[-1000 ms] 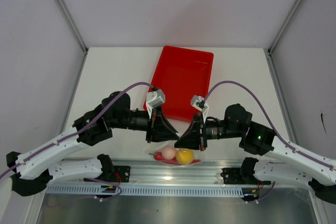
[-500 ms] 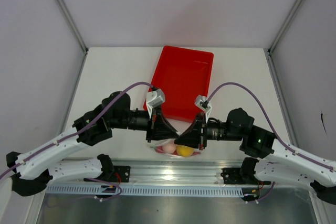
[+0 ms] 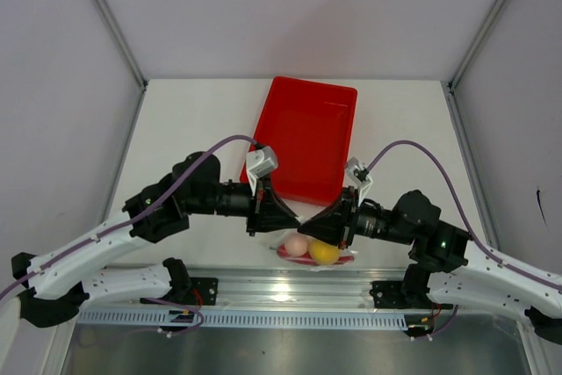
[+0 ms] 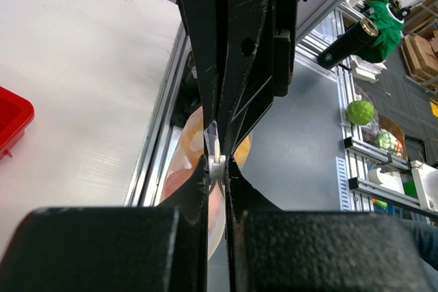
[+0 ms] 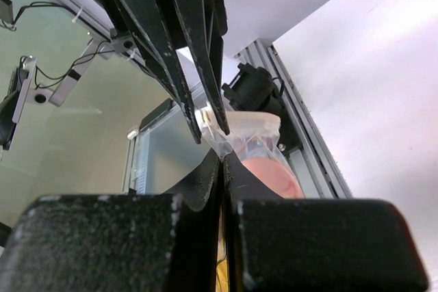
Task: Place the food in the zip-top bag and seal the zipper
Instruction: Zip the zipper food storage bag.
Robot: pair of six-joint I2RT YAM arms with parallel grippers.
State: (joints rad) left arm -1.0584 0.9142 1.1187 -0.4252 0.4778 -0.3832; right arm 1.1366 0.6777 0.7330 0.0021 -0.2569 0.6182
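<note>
Bag (image 5: 250,138) rim pinched by left fingers (image 4: 185,203), right fingers (image 5: 195,186), food (image 3: 312,249) inside

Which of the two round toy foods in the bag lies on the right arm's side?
The yellow fruit; the pale pink ball sits beside it, on the left arm's side.

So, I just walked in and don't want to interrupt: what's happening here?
Both arms are working on the zip-top bag at the table's near edge, in front of the red tray. The left gripper and right gripper are each shut on its top edge, tips close together. The yellow fruit, pale ball and red chili sit inside. Whether the zipper is sealed cannot be told.
</note>
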